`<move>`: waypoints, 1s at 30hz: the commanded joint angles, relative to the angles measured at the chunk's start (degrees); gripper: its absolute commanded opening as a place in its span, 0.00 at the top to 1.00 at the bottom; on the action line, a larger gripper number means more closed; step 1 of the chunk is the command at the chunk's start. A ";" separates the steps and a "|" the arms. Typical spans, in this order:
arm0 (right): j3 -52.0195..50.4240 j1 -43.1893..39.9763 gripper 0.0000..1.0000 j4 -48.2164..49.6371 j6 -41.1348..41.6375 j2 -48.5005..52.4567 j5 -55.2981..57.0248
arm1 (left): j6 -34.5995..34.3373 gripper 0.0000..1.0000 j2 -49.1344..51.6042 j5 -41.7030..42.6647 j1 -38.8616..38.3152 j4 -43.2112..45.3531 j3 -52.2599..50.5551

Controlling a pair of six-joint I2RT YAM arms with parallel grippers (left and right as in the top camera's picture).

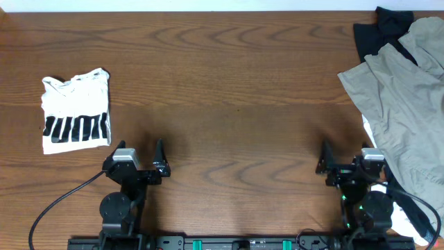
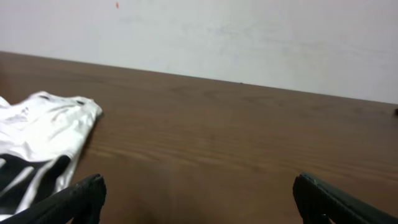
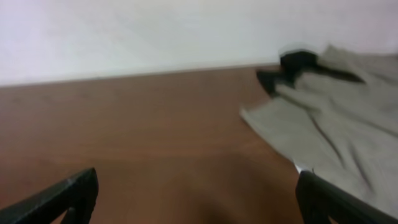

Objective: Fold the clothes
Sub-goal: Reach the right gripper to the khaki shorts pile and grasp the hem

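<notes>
The clothes, a crumpled pair of khaki-grey shorts [image 1: 406, 104], lie spread at the table's right edge; in the right wrist view the shorts [image 3: 329, 130] reach in from the right. My right gripper [image 1: 345, 158] sits near the front edge just left of them, open with nothing between its fingers [image 3: 198, 190]. Its right finger [image 3: 317, 193] is close to the cloth's edge. My left gripper [image 1: 137, 156] rests at the front left, open over bare wood [image 2: 199, 193], apart from any cloth.
A small folded white tee with black bars [image 1: 75, 111] lies at the left, also seen as the tee [image 2: 37, 143] ahead-left of my left gripper. A black garment [image 1: 378, 31] lies under the shorts at the back right [image 3: 298, 65]. The wooden table [image 1: 236, 90] stretches between.
</notes>
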 commanded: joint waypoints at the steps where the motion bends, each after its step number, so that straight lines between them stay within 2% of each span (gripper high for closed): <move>1: 6.51 -0.17 0.01 -6.67 -0.20 2.56 7.72 | -4.22 0.02 1.53 3.02 -0.13 -3.06 3.74; 4: 12.50 -0.17 0.01 -13.66 -0.09 7.26 11.63 | -5.33 0.02 5.11 3.23 -0.13 -7.87 8.57; 6: 16.81 -0.17 0.01 -18.01 2.82 12.20 13.92 | -5.95 0.02 8.87 3.26 -0.13 -11.78 12.55; 10: 23.98 -0.33 0.01 -22.53 5.01 24.02 15.72 | -5.90 0.02 18.73 4.42 -0.13 -19.89 21.49; 14: 32.06 -1.57 0.01 -25.90 4.98 38.36 14.53 | -5.92 0.02 29.49 9.51 -0.13 -25.81 30.34; 19: 42.47 -1.88 0.01 -26.58 2.71 52.50 7.15 | -5.95 0.02 38.66 18.53 -0.13 -26.71 36.33; 25: 45.53 -3.80 0.01 -15.47 -2.05 65.11 9.64 | -5.95 0.02 42.21 19.96 -0.13 -26.95 36.72; 30: 45.66 -8.24 0.01 -5.55 -4.20 80.30 12.04 | -5.95 0.02 42.69 19.96 -0.13 -26.97 36.72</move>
